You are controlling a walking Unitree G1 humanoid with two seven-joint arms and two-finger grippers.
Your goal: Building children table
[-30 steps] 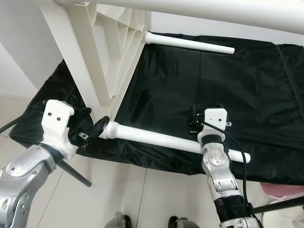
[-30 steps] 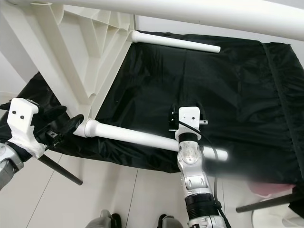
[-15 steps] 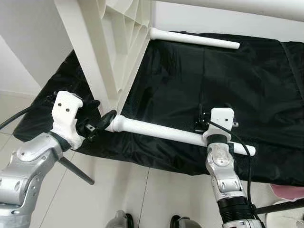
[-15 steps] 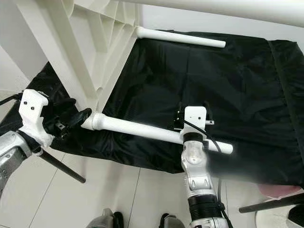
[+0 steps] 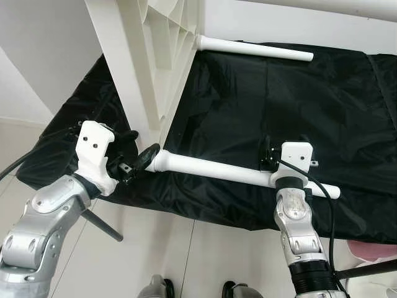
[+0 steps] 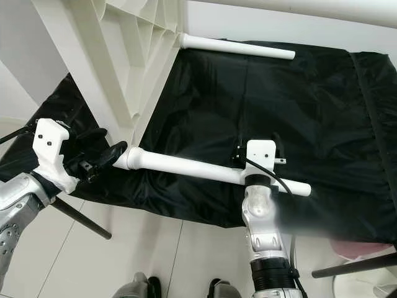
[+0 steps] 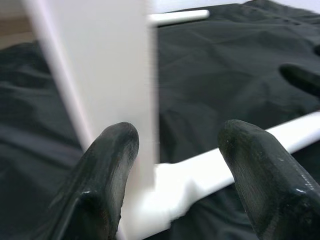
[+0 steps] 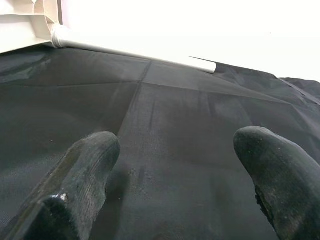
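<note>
Nearest the robot lay the pale tiled floor (image 5: 205, 248), and the robot's two silver arms rose from it toward a wide black fabric sheet (image 5: 260, 112) spread over a low surface, which serves here as the landmark. Along the near edge of that sheet lay a long white round plastic table leg (image 5: 223, 172), its flared end pointing to the corner of a white ribbed plastic tabletop (image 5: 149, 68) that stood on its edge at the sheet's left side. The left gripper (image 5: 138, 162) hovered just off the sheet's near-left edge, right beside the leg's flared end and the tabletop's corner; in the left wrist view its black fingers (image 7: 107, 175) stood moderately apart, with the white tabletop edge and the leg's end seen in the gap beyond them, and no firm grasp could be made out. The right gripper (image 5: 268, 158) sat over the near-right part of the sheet, above the leg's far half, with its white wrist block crossing the leg in the head views. In the right wrist view its fingers (image 8: 80, 185) were spread wide over the bare black fabric, holding nothing. At the far edge of the sheet a second white round plastic leg (image 5: 254, 49) lay, its thick end meeting the tabletop's far corner. Beyond it rose a white wall (image 5: 291, 25).
</note>
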